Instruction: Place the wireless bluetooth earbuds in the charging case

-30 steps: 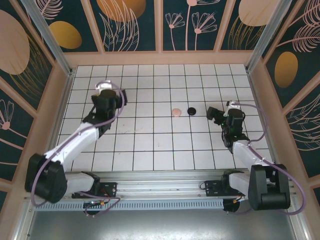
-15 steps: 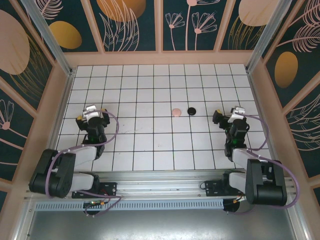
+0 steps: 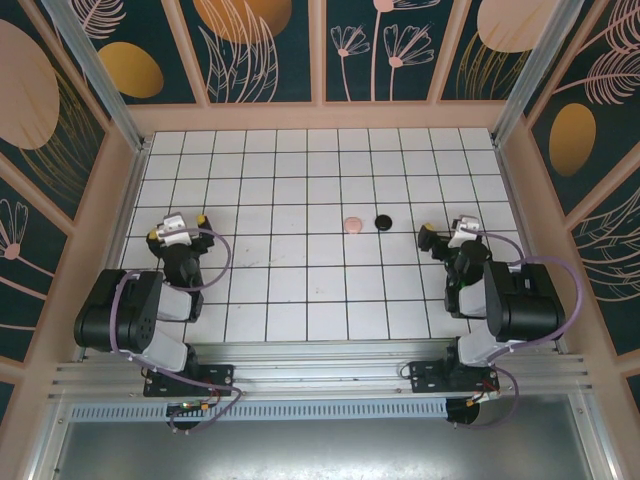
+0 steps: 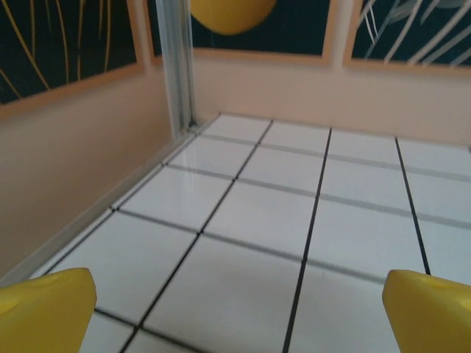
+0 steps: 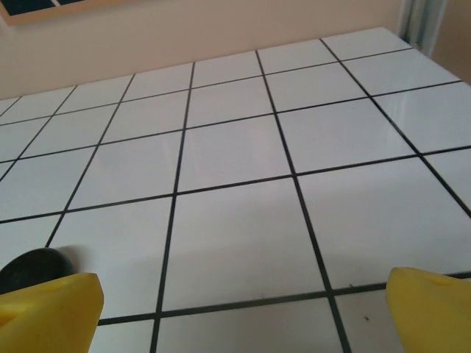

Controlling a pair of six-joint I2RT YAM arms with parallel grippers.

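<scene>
Two small round charging cases lie side by side at mid-table: a pale pink case (image 3: 352, 224) and a black case (image 3: 382, 220), both looking closed. The wireless bluetooth earbuds are hidden or out of view. My left gripper (image 3: 178, 228) hangs low over the left tiles, far from both cases, open with nothing between its yellow fingertips (image 4: 45, 309). My right gripper (image 3: 447, 234) sits about one tile right of the black case, open and empty. In the right wrist view the black case (image 5: 33, 268) peeks out behind the left yellow fingertip (image 5: 48, 315).
The peach side wall (image 4: 66, 162) and an aluminium post (image 4: 175, 66) stand close on the left gripper's left. The white grid table (image 3: 320, 160) stretches to the back wall (image 3: 320, 115). Both arms are folded back near their bases at the front rail (image 3: 320, 365).
The left arm has drawn back toward the near edge. The left gripper moved from the mid-left tiles down and left; the right gripper shifted only slightly. Both stayed open; the cases have not moved.
</scene>
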